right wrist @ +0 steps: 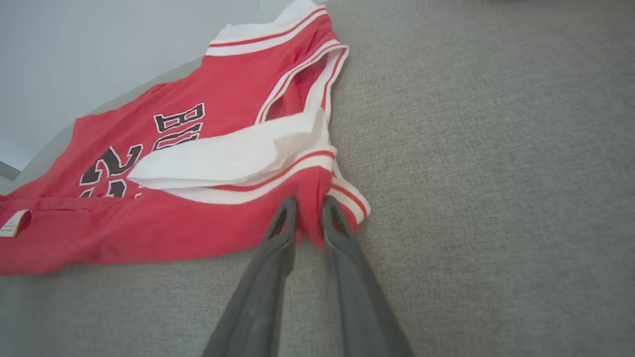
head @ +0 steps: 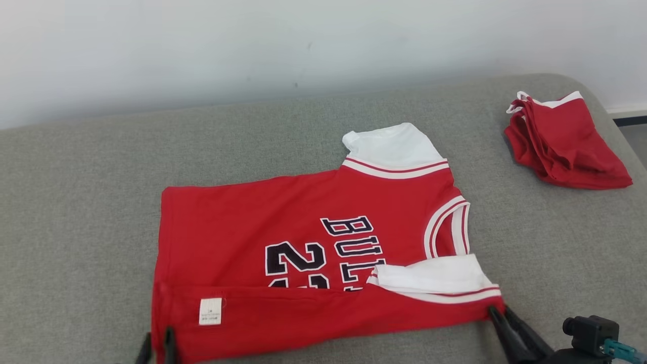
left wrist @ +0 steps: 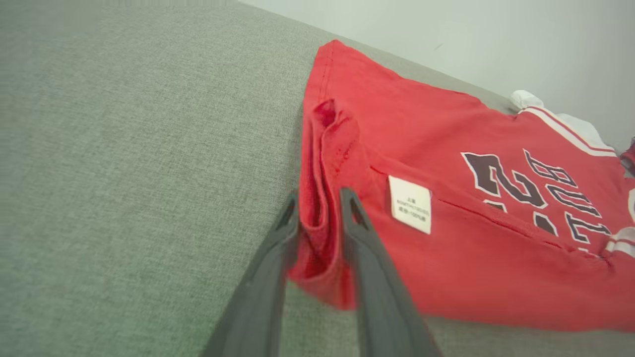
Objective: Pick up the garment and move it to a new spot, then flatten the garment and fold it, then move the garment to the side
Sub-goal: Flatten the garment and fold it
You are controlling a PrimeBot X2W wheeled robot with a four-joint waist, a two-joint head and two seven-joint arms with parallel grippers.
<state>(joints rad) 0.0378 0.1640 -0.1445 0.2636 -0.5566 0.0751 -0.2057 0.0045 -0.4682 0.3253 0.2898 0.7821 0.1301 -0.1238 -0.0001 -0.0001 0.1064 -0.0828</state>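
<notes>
On the grey surface (head: 76,202) the red basketball jersey (head: 242,222) lies half folded; our left tool (head: 157,344) and right tool (head: 498,313) are at its near edge, opening to let both corners go

A bare, plain room, more a test space than a lived-in home. A worktop (head: 76,202) padded in grey woven fabric runs ahead of the fingers (head: 510,328) to a blank white wall (head: 202,50). Far right of them are dark skirting (head: 629,120) and grey floor (head: 638,144). A jersey (head: 252,227) and folded red clothes (head: 566,141) lie ahead.
</notes>
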